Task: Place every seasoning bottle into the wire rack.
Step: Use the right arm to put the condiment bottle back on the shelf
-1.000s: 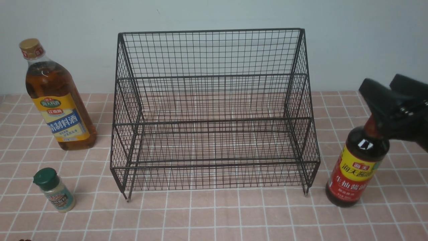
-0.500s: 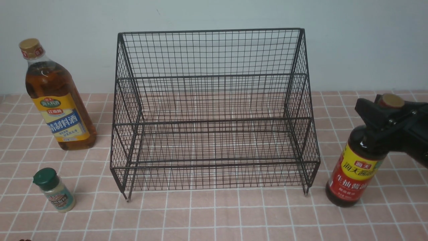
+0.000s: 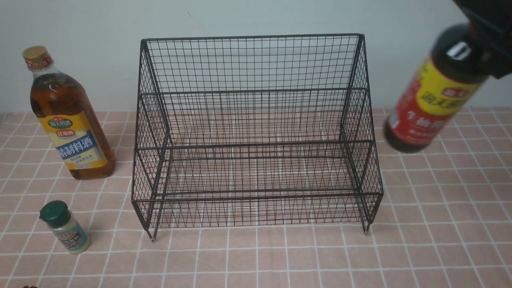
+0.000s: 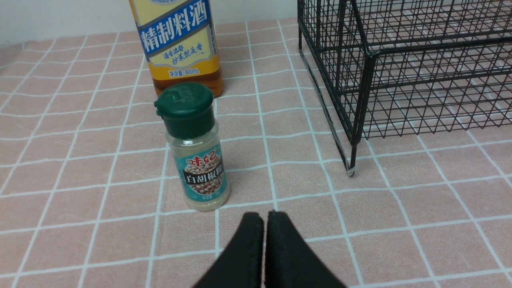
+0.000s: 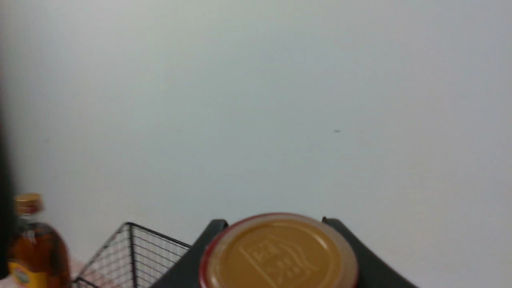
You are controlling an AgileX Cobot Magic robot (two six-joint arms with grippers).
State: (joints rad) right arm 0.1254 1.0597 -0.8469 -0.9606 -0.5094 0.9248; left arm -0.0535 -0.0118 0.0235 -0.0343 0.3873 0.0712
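Tablecloth point(image 3: 440, 240) pink-checked, wall point(image 3: 256, 16) pale, left jaws clenched, right jaws grasping soy-sauce bottle point(image 3: 434, 96)

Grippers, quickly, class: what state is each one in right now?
Left gripper: shut, holding nothing.
Right gripper: shut on the dark soy-sauce bottle, held up in the air.

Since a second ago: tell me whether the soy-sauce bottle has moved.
Yes. The soy-sauce bottle has risen, from beside the wire rack's feet to beside its upper tier.
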